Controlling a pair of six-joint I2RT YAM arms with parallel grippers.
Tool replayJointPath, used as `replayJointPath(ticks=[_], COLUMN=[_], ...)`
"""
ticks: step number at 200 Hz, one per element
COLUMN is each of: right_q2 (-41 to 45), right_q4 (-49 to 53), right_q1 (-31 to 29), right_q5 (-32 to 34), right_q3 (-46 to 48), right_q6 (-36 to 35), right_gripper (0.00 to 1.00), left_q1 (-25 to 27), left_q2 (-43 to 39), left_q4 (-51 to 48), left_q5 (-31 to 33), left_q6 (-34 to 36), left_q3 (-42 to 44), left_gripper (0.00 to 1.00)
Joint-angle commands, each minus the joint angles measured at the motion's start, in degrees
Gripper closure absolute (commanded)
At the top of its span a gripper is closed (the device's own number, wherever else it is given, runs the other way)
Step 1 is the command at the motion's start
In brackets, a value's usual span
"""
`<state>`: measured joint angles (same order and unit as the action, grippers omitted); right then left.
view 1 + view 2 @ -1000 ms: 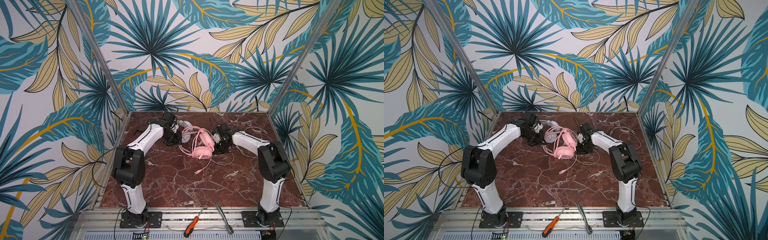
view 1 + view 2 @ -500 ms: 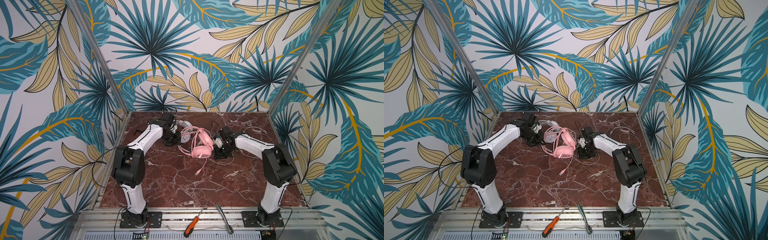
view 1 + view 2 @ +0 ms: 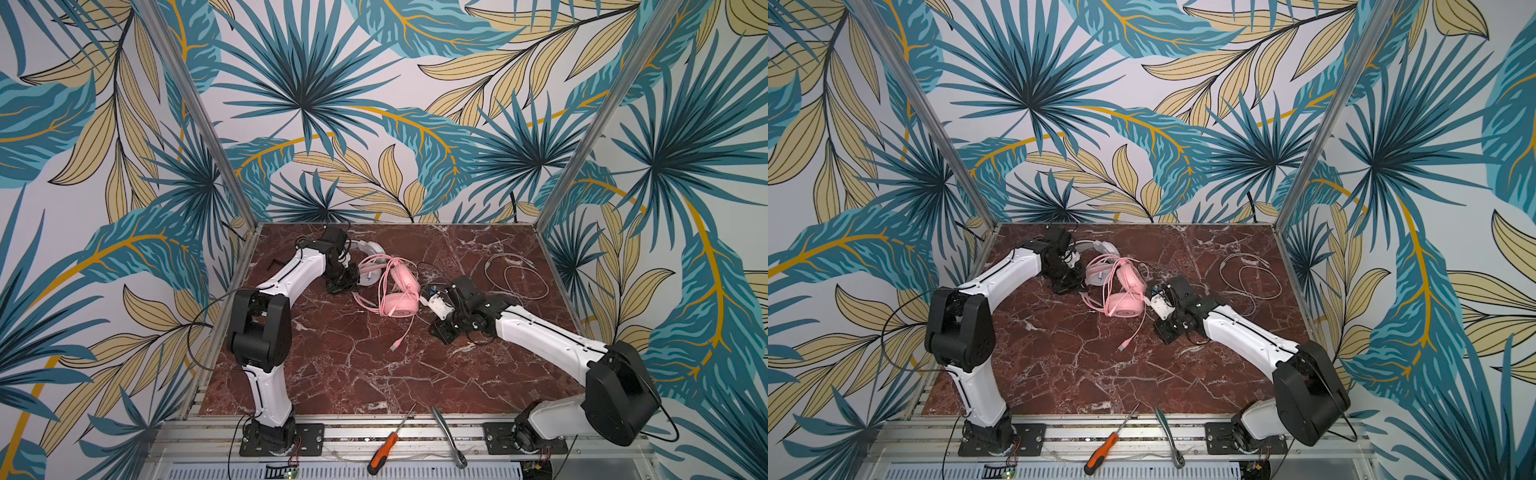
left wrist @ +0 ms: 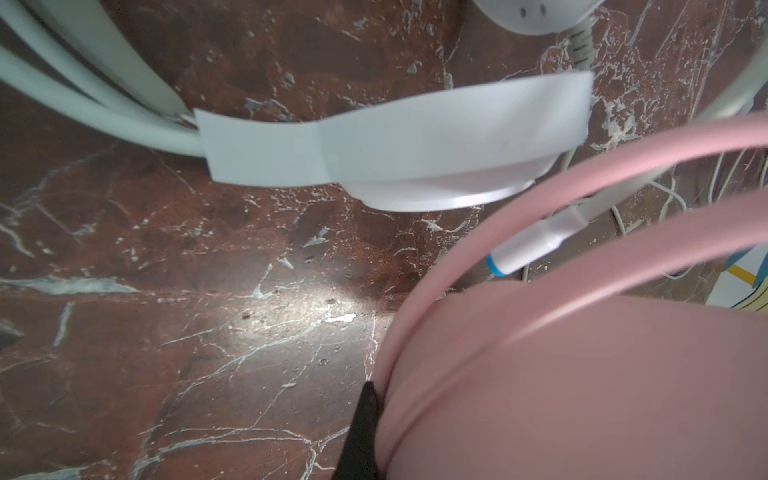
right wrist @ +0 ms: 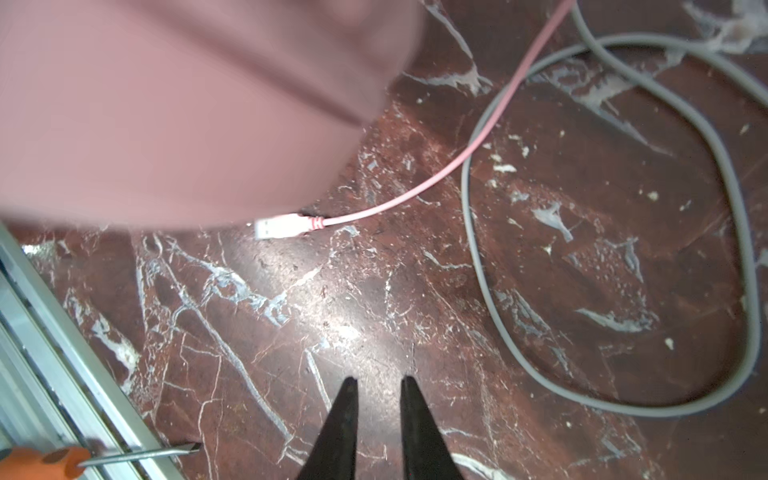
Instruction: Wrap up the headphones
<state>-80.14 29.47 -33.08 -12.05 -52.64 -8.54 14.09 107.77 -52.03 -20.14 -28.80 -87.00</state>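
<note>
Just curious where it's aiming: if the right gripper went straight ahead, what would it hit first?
The right gripper would likely meet bare marble tabletop first, short of the pink plug; depth is uncertain.

The pink ear cup (image 4: 582,395) is blurring and running off the left wrist view's edge. The left arm (image 3: 299,270) is hiding part of the white headset (image 3: 370,248) near the marble tabletop's (image 3: 332,374) far edge. In the right wrist view the screwdriver (image 5: 37,461) is getting cut off at its blurred orange handle.

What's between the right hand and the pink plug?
Nothing but bare marble tabletop between the right hand and the pink plug, in the right wrist view.
</note>
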Motion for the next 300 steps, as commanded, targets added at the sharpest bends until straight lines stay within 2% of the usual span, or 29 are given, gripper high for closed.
replayJointPath(ticks=[1,36,61,107,135,213,245,300], right_q2=[3.23,6.71,7.46,1.93,-0.78,-13.02,-16.68,-25.00], right_q4=[-1.88,-1.97,-2.39,4.56,7.83,11.48,11.77,14.87], right_q1=[-2.22,-4.15,-6.11,-10.60,-12.61,-18.19,-18.85,-19.69], right_q5=[-0.40,-0.59,-0.67,2.73,2.90,6.93,8.12,12.41], right_q3=[2.40,2.82,3.08,-3.43,-7.49,-15.82,-17.58,-23.10], right_q6=[-11.81,-17.93,-23.34,-33.78,-38.69,-45.70,-49.44,-51.55], right_gripper=[0.77,0.76,0.70,0.63,0.53,0.53,0.53,0.56], left_q1=[-0.60,-0.64,-0.64,-0.67,-0.66,-0.71,-0.64,-0.64], left_q2=[0.45,0.78,1.14,1.48,1.30,1.26,1.57,1.87], left_q4=[2.04,2.02,2.08,2.05,2.10,2.08,2.06,2.11], left_q5=[-0.03,1.25,2.37,3.58,4.14,5.24,5.45,5.90], left_q6=[-2.87,-3.87,-5.04,-6.35,-6.71,-6.45,-6.18,-5.62], left_q3=[-1.50,-1.94,-2.36,-3.04,-2.74,-2.82,-2.73,-2.65], left_gripper=[1.00,1.00,1.00,1.00,1.00,1.00,1.00,1.00])
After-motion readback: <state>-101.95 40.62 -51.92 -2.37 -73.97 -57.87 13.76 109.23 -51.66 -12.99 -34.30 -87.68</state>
